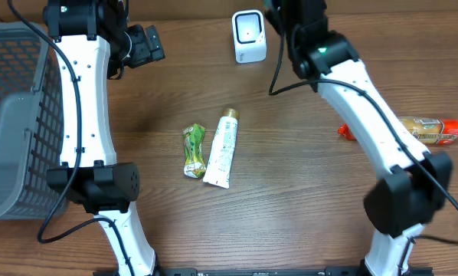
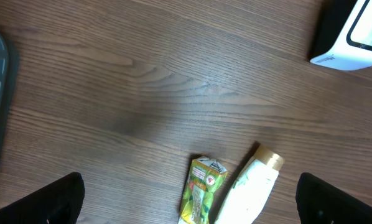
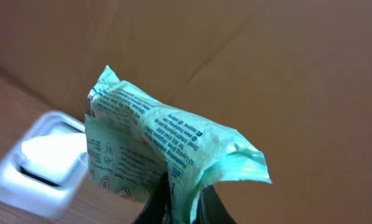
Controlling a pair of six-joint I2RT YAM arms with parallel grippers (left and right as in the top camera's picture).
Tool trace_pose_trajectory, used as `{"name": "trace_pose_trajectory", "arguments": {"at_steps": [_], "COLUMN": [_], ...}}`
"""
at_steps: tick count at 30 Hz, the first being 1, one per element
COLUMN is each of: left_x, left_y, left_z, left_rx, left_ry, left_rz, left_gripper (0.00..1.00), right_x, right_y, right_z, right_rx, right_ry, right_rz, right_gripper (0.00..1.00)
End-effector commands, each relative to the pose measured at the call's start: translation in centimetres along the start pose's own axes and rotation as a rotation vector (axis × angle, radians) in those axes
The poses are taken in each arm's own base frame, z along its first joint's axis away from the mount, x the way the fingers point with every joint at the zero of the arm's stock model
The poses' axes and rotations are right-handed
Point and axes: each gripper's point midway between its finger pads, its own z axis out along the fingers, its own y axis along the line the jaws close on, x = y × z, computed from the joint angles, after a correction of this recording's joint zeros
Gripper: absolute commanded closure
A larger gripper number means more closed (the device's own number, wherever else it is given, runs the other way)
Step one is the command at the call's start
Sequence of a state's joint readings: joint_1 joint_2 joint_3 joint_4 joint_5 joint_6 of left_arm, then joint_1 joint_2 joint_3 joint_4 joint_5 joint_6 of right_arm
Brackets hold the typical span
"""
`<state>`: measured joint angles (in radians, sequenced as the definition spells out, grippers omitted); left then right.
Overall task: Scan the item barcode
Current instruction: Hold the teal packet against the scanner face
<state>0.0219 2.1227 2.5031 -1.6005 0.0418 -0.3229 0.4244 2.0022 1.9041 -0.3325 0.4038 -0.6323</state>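
Only the right wrist view shows the right tool (image 3: 176, 202) pinching a green packet (image 3: 155, 143) by the scanner (image 3: 40, 165); overhead, the arm (image 1: 367, 100) hides it. Left tool (image 2: 191, 200) gapes wide.

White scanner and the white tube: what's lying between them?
Nothing, just bare wooden tabletop between the scanner and the tube, as the left wrist view shows.

The mint-green packet (image 3: 167, 162) runs off the bottom edge between the fingers (image 3: 150, 214) of the right gripper (image 3: 180, 211) (its print too small to read); left of those fingers, the white scanner (image 3: 43, 165) is blurred.
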Motion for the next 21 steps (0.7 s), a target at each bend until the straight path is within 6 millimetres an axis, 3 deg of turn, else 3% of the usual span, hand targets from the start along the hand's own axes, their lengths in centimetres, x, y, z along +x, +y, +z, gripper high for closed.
{"name": "trace_pose_trajectory", "arguments": {"at_steps": [1, 5, 9, 12, 15, 21], "left_x": [-0.3, -0.3, -0.3, -0.3, -0.4, -0.3], "left_y": [-0.1, -0.1, -0.1, -0.1, -0.1, -0.1], "left_z": [-1.1, -1.1, -1.1, -1.1, -1.1, -1.1], "left_rx": [0.013, 0.013, 0.013, 0.013, 0.012, 0.013], "left_ry": [-0.033, -0.033, -0.033, -0.033, -0.033, -0.033], "left_rz": [-0.014, -0.014, -0.014, -0.014, -0.014, -0.014], "left_gripper": [0.0, 0.01, 0.01, 0.0, 0.0, 0.0], "right_x": [2.4, 2.7, 1.6, 1.9, 3.0, 3.1], "right_y": [1.9, 3.1, 3.3, 4.8, 6.1, 7.1], "right_z": [3.6, 5.9, 7.4, 8.5, 9.4, 9.6], "right_rx": [0.02, 0.048, 0.115, 0.094, 0.08, 0.052], "right_ry": [0.057, 0.026, -0.048, -0.073, -0.057, -0.065], "right_rz": [-0.366, -0.412, -0.375, -0.472, -0.585, -0.599], "right_gripper": [0.96, 0.96, 0.96, 0.96, 0.96, 0.96]}}
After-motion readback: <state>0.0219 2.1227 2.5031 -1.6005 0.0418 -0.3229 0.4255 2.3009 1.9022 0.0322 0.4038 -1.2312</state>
